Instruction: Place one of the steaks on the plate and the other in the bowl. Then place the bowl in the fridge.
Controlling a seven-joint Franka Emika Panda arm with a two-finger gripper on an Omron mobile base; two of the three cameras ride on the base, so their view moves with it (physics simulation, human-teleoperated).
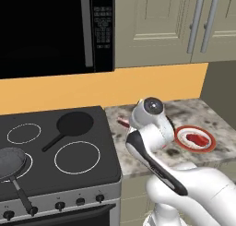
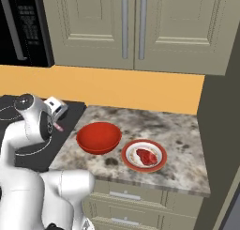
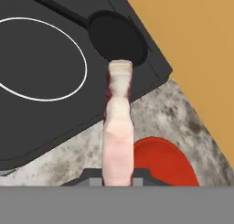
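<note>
My gripper (image 3: 118,173) is shut on the paler steak (image 3: 118,122), which I see edge-on, pink with white fat, hanging above the seam between stove and counter. Its tip also shows beside the arm (image 1: 123,123) and below the hand (image 2: 58,126). The bright red steak (image 2: 146,157) lies on the red-rimmed plate (image 2: 159,164) on the counter. The glossy red bowl (image 2: 98,137) stands left of the plate with nothing in it; its rim (image 3: 162,161) is just right of the held steak. The fridge is out of view.
A small black pan (image 1: 73,123) sits at the stove's back right and a grey pan (image 1: 10,163) at its front left. The microwave (image 1: 55,26) and cabinets (image 2: 136,27) hang overhead. A tall dark grey panel (image 2: 220,130) closes the counter's right end.
</note>
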